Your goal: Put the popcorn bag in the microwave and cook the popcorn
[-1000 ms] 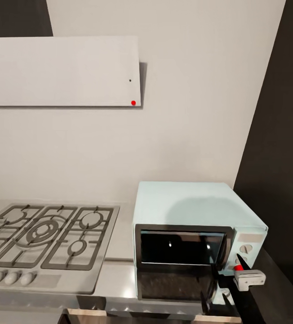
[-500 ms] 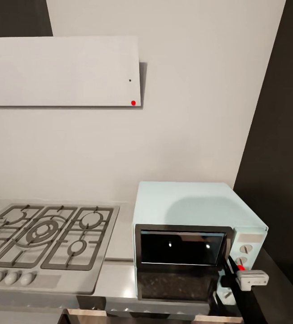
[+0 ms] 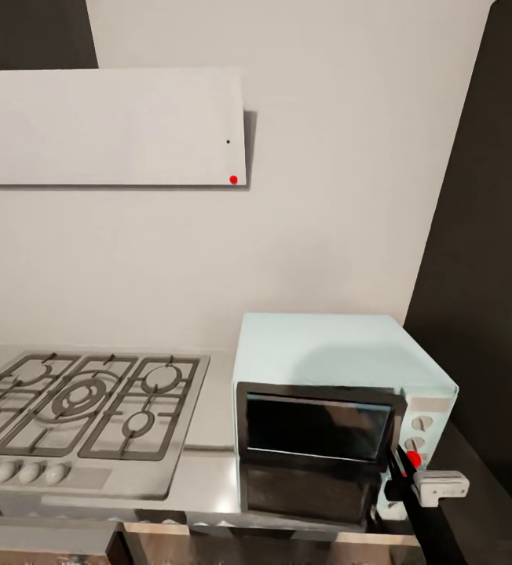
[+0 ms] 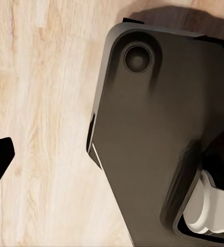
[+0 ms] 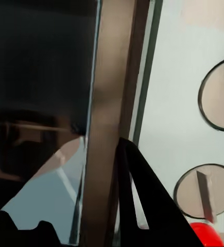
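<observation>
Microwave point(image 3: 342, 369) sat at the table's point(image 3: 209, 471) right end, beside the hob point(image 3: 83, 396). Right gripper point(image 3: 401, 479) was at the door's knob-side edge; jaw state unclear. Step looked like door handling. Popcorn bag's location unknown; next move requires confirming that.

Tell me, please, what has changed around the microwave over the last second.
The right tool stayed near the right edge of the microwave's door, beside the knobs. The glass lost its bright glints and the door now looks slightly ajar, probably being pulled open. The head camera shifted slightly. The microwave, hob and countertop stayed put.
</observation>
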You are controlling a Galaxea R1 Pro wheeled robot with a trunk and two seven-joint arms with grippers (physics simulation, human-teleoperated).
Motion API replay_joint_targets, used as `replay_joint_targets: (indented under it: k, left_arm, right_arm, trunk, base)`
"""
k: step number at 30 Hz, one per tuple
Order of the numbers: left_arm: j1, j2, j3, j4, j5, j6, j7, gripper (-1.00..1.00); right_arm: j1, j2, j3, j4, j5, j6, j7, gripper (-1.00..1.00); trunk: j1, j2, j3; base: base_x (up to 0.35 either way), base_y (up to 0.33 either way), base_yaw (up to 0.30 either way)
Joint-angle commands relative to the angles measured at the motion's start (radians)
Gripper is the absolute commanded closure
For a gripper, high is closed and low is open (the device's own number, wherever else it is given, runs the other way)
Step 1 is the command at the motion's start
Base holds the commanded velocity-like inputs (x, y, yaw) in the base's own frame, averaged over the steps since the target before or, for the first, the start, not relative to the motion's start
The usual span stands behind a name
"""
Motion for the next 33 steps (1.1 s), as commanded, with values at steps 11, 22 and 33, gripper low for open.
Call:
replay_joint_targets:
  k: [11, 22, 33]
  left_arm:
    - [-0.001, -0.002, 0.003, 0.000, 0.000, -0.001, 0.001, -1.00]
    - [-0.001, -0.003, 0.003, 0.000, 0.000, -0.001, 0.002, -1.00]
    - [-0.001, -0.003, 0.003, 0.000, 0.000, -0.001, 0.002, -1.00]
  right_arm:
    - [0.001, 0.000, 0.010, 0.000, 0.015, 0.001, 0.003, 1.00]
    - [0.000, 0.000, 0.010, 0.001, 0.016, 0.001, 0.003, 1.00]
    - [0.001, 0.000, 0.010, 0.002, 0.016, 0.001, 0.003, 1.00]
  trunk:
    - [0.000, -0.002, -0.002]
    - [0.000, -0.002, -0.002]
    - [0.000, -0.002, -0.002]
  base:
    - [-0.016, 0.000, 0.000]
    - [-0.121, 0.000, 0.000]
    - [-0.115, 0.000, 0.000]
